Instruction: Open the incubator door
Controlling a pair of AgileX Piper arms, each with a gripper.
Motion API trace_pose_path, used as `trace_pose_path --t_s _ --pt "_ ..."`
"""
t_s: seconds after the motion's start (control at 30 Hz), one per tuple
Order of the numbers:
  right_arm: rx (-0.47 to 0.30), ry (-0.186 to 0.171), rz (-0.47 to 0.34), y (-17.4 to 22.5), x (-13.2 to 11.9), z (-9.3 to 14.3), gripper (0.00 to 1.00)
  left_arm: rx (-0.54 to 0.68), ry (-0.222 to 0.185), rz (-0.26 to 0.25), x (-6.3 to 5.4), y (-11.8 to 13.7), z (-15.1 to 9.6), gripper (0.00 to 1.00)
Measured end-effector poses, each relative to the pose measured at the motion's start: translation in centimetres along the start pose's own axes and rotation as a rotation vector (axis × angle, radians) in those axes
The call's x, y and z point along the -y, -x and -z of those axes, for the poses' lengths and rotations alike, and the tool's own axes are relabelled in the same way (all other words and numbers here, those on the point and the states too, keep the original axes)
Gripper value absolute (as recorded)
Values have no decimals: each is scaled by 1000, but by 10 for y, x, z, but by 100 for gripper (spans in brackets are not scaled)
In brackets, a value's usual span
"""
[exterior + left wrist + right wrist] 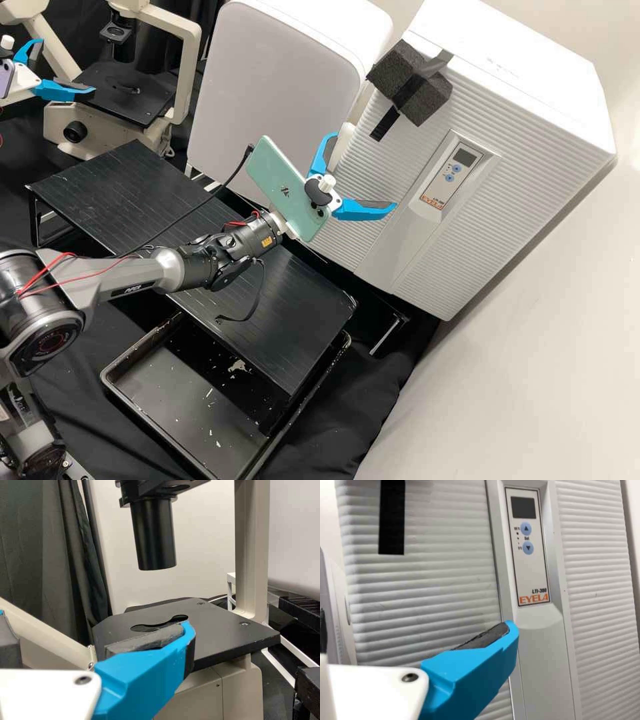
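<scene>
The incubator [527, 63] stands near the wall [553, 373], and its ribbed door [460, 247] looks shut – the front sits flush with the casing. On the front is a long grey panel [387, 247] with a dark screen [465, 157] and two blue buttons [453, 173] one above the other. A dark foam block [403, 80] is attached at an upper edge of the incubator, and a black strip [385, 125] runs from it onto the ribs.

The right claw [364, 171] is in front of the door, its blue fingers spread wide and nothing between them. In its wrist view, one finger [470, 675] shows against the ribs, its tip overlapping the edge of the panel. I cannot tell whether it touches. A green phone [273, 180] is fixed behind the claw.

The left claw [67, 65] is by the microscope [190, 40] – also open and empty, with a purple phone [5, 79] mounted on it. In its wrist view, one finger [145, 680] shows in front of the black stage [225, 630].

Beside the incubator stands a white box [267, 80]. The right arm reaches across a black rack [120, 193], which stands partly over a black tray [110, 383] holding pale flecks.
</scene>
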Motion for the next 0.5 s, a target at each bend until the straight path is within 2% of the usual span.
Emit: trace_pose_path --t_s 0.5 --pt "21 12 11 -2 4 -6 0 0 0 0 0 0 0 100"
